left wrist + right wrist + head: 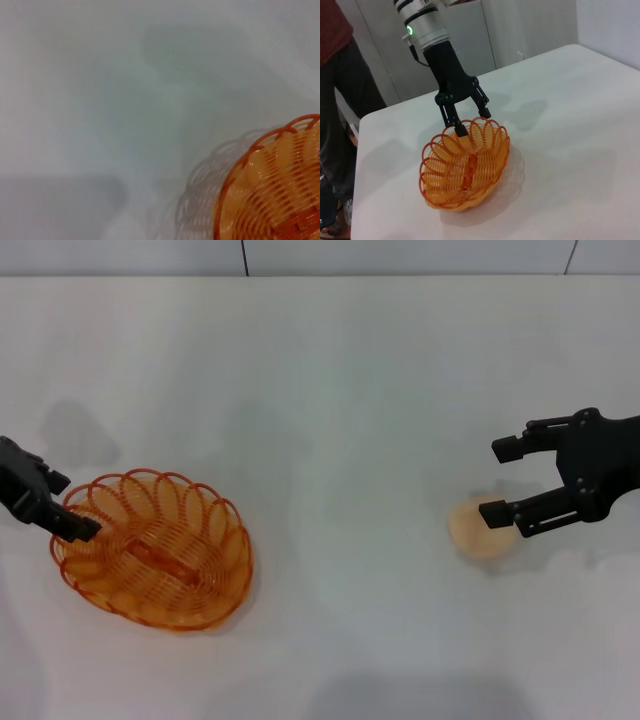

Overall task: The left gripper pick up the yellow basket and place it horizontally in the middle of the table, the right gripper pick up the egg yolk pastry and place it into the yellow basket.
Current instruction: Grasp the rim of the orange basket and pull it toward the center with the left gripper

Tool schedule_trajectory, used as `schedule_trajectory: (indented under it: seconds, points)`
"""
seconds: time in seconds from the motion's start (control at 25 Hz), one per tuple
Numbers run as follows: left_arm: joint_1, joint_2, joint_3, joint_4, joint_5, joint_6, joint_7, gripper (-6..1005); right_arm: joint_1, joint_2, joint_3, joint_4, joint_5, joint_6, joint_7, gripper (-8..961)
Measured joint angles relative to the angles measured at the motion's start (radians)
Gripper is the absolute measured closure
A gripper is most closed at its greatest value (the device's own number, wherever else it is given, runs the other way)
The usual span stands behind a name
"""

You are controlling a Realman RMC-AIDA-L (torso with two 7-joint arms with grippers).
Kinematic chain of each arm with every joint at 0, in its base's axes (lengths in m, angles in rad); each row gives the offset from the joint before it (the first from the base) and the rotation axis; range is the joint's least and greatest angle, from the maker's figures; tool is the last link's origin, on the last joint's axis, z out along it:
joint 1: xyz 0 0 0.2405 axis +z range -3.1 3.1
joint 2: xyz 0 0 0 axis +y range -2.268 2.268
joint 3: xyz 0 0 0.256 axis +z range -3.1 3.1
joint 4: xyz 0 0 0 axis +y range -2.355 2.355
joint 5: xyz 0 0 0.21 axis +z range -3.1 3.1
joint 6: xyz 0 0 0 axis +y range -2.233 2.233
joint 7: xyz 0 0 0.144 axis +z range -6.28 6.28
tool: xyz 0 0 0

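a: is the job nearly done?

b: no. the yellow basket (155,550) sits far over on the left side of the table (340,390), not in the middle. the left gripper (466,116) has its fingers spread at the basket's rim, one finger inside.

a: and the egg yolk pastry (480,532)?

b: out on the right, not in the basket. the right gripper (508,480) hangs spread wide over it.

a: the basket?

b: orange weave, loopy edge, see-through.
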Motion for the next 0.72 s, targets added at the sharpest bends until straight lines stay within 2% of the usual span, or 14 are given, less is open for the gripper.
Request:
schedule_trajectory:
  seconds: [0.24,0.72]
  points:
    - [-0.003,0.0,0.0,0.0,0.0,-0.003,0.002,125,0.001,-0.001,0.0,0.0,0.0,0.001,0.0,82]
    - [-0.005,-0.014,0.0,-0.004,0.0,-0.023,0.009,136,0.001,-0.001,0.0,0.0,0.0,0.002,0.001,83]
